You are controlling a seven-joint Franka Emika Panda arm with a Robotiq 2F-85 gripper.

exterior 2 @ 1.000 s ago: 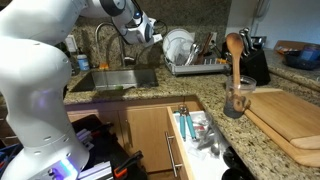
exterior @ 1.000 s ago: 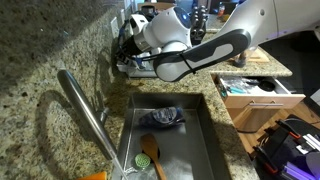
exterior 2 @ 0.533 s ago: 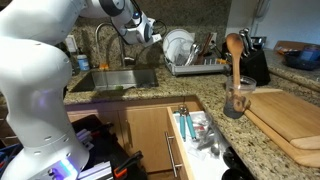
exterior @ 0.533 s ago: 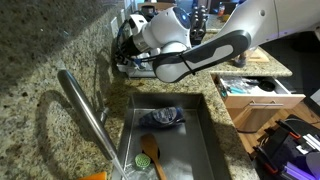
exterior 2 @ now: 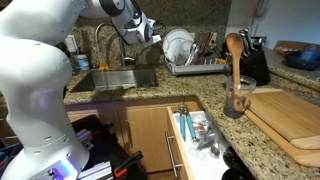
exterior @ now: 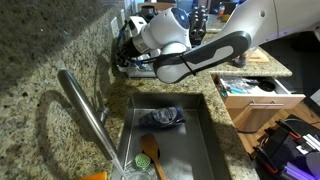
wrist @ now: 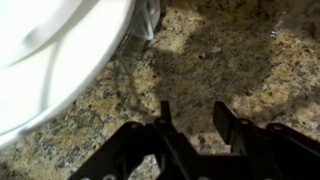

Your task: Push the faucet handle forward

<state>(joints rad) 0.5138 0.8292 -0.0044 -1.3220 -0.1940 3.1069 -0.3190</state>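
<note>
The long silver faucet spout (exterior: 85,112) slants over the granite beside the sink (exterior: 210,150); it shows as an arch in an exterior view (exterior 2: 110,40). I cannot make out the short faucet handle in any view. My gripper (exterior: 122,45) hangs by the backsplash beyond the sink, near the dish rack, also seen in an exterior view (exterior 2: 150,30). In the wrist view my gripper (wrist: 190,120) is open and empty above speckled granite, with a white plate (wrist: 50,50) at the upper left.
The sink holds a wooden spoon (exterior: 150,152) and a dark blue packet (exterior: 165,117). A dish rack with a plate (exterior 2: 180,48) stands behind. A drawer (exterior 2: 195,130) hangs open. A jar with a wooden spoon (exterior 2: 236,85) and a cutting board (exterior 2: 285,115) sit on the counter.
</note>
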